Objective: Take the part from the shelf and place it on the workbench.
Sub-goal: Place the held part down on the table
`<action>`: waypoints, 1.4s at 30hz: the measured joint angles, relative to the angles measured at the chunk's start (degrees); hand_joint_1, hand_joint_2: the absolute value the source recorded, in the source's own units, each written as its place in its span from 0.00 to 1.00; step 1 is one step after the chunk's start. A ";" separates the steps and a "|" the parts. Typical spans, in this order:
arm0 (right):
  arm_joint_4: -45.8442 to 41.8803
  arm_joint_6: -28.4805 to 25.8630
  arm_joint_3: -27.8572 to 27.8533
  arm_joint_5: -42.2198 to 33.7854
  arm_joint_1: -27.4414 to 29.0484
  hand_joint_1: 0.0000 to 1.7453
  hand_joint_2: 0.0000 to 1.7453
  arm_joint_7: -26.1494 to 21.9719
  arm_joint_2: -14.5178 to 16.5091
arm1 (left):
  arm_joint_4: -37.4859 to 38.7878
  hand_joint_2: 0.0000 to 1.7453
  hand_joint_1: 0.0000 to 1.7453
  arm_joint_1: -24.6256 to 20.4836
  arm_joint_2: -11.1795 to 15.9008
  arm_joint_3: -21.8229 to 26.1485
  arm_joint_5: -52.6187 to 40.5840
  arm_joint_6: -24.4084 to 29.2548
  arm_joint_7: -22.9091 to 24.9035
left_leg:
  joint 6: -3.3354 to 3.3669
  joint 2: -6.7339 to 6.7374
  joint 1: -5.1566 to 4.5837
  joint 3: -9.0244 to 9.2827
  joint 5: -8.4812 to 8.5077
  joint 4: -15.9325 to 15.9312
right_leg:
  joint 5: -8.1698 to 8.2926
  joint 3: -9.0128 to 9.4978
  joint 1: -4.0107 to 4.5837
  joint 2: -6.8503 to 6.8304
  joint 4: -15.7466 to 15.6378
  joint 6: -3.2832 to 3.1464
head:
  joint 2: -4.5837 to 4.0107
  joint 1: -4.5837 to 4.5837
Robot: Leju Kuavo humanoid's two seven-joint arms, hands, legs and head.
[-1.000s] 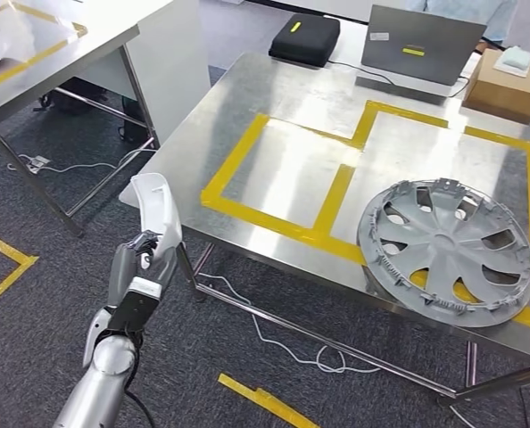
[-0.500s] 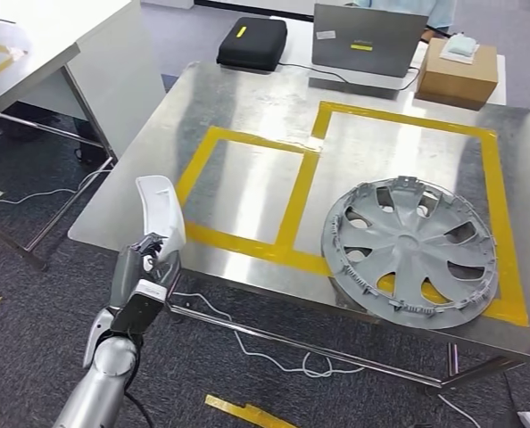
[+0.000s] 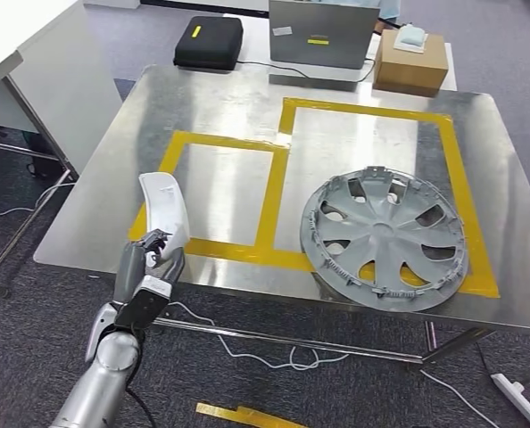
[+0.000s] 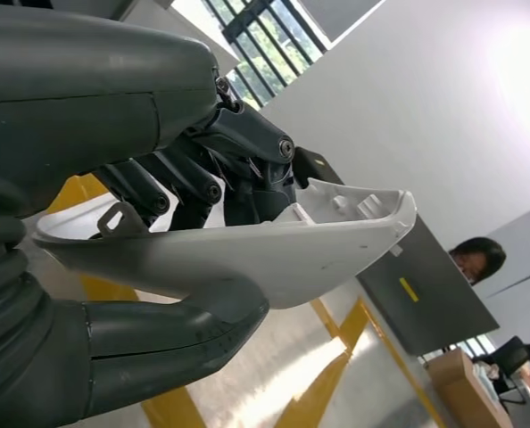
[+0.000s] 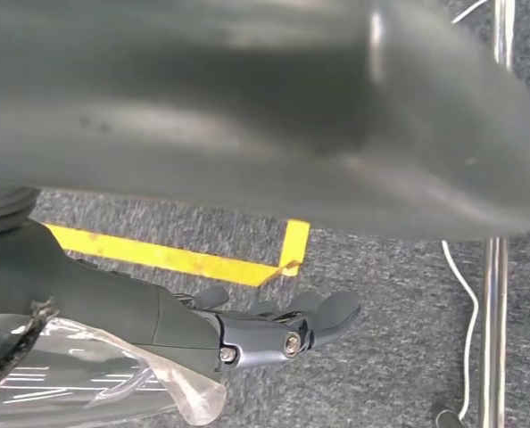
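A white curved plastic part point(image 3: 162, 207) stands upright in my left hand point(image 3: 144, 281), gripped at its lower end. The hand is just off the near left edge of the steel workbench point(image 3: 215, 98), and the part's top overlaps the left yellow-taped square point(image 3: 222, 187). In the left wrist view the thumb and dark fingers point(image 4: 202, 178) clamp the part point(image 4: 249, 250) from both sides. A grey hubcap point(image 3: 384, 236) lies in the right taped square. My right hand point(image 5: 269, 330) hangs over the carpet with its fingers stretched out and nothing in them.
At the bench's far edge sit a black case point(image 3: 208, 42), a grey laptop point(image 3: 323, 34) and a cardboard box point(image 3: 410, 61). A white table point(image 3: 40, 71) stands to the left. Cables point(image 3: 269, 352) and a power strip point(image 3: 518, 401) lie on the carpet. A person point(image 4: 477, 259) sits behind the laptop.
The camera has turned and moved toward the workbench, so the whole scene has slid left and squared up. My left hand keeps the same hold on the white part.
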 joint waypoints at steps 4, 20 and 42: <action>0.02 0.01 0.02 0.49 -0.19 0.00 0.00 0.01 0.02 | 1.64 1.00 1.00 -2.35 0.09 -0.04 -2.79 0.33 3.96 | -1.03 1.49 -0.32 0.30 -0.47 0.17 | 0.50 1.15 0.28 0.50 -2.48 -1.33 | 0.00 -0.11; 0.36 1.13 0.05 2.61 -1.05 0.00 0.00 0.32 0.35 | 22.86 1.00 1.00 -18.23 1.85 0.17 -24.77 6.41 20.59 | -1.18 -4.70 -0.05 -1.89 1.29 0.40 | 0.70 0.75 0.25 5.03 -2.26 -2.18 | 0.00 -0.37; 0.72 1.72 0.21 3.19 -0.91 0.00 0.00 0.95 0.72 | 39.67 1.00 1.00 -26.85 2.61 -1.24 -35.95 4.97 26.99 | -0.61 -4.73 -0.17 -1.87 1.45 0.46 | 1.21 0.95 0.16 4.96 -2.81 -1.36 | 0.00 -0.40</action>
